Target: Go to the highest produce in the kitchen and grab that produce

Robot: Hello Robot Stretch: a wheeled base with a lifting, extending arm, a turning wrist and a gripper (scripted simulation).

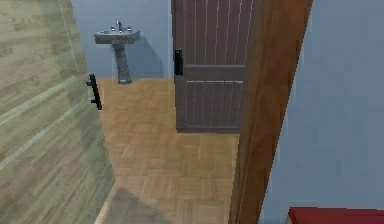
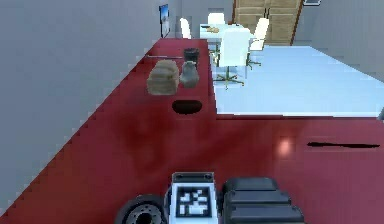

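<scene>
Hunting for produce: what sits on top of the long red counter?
On the red counter: a brown loaf-like lump, a grey jug-like thing, a dark cup. Anything small right behind them may be hidden.

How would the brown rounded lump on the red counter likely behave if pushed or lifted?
The brown lump looks squat and broad-based, so it would probably slide rather than roll or tip. Its matte, loaf-like look suggests light and not slippery, though uncertain. A small grey vessel stands close beside it, so a push that way might knock it.
</scene>
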